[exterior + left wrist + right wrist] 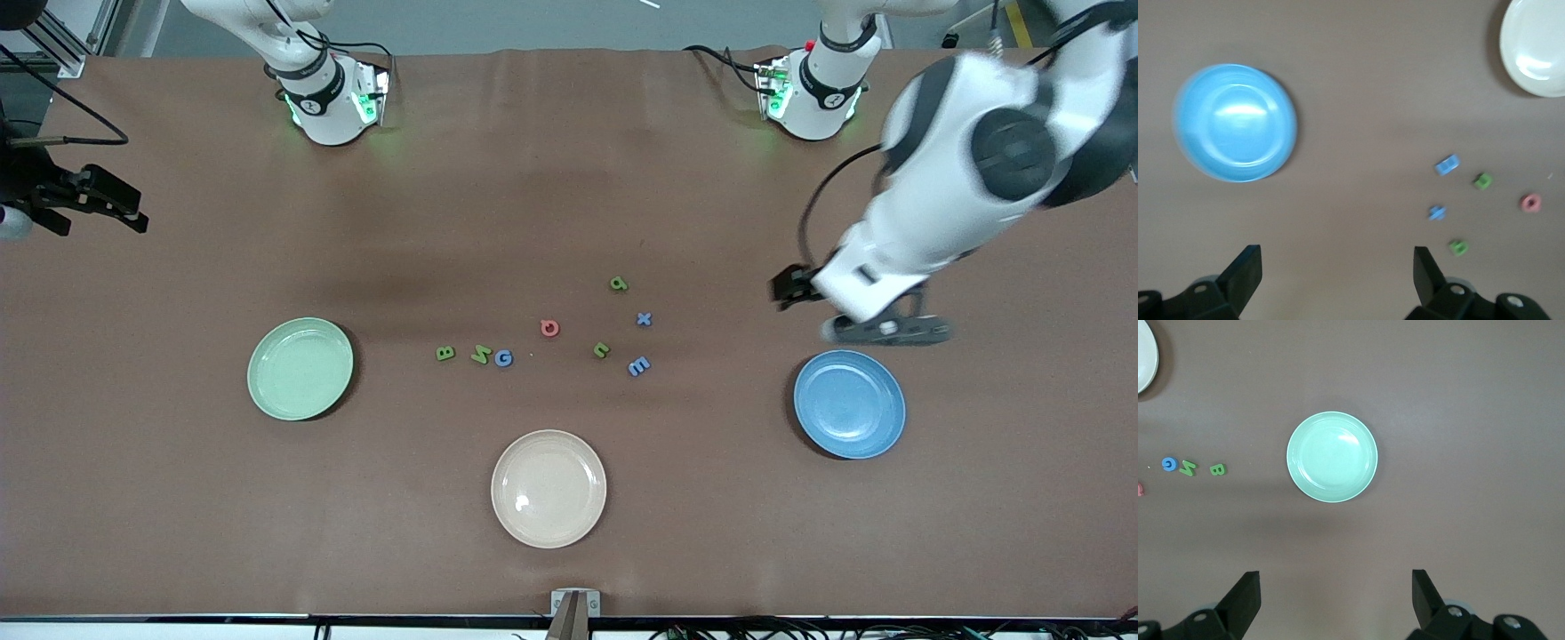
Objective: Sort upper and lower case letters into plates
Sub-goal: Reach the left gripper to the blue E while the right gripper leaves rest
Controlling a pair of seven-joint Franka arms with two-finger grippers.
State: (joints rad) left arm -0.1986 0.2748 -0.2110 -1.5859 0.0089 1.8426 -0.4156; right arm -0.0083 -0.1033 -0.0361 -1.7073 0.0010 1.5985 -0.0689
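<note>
Eight small letters lie mid-table: green B (pixel 445 353), green N (pixel 481 355), blue G (pixel 504 358), a red letter (pixel 549 328), a green one (pixel 602 349), blue m (pixel 638 365), blue x (pixel 644 318) and green p (pixel 619 284). The pale green plate (pixel 300 368) and the blue plate (pixel 849 404) are empty. My left gripper (pixel 885 331) is open and empty, up over the table beside the blue plate (pixel 1235 123). My right gripper (pixel 1335 573) is open and empty, high above the table with the green plate (pixel 1331 457) below it.
A beige plate (pixel 548 488) sits nearer the front camera than the letters, between the two other plates. The right arm's dark hand (pixel 102 200) shows at the view's edge, at the right arm's end of the table. The arm bases stand along the back edge.
</note>
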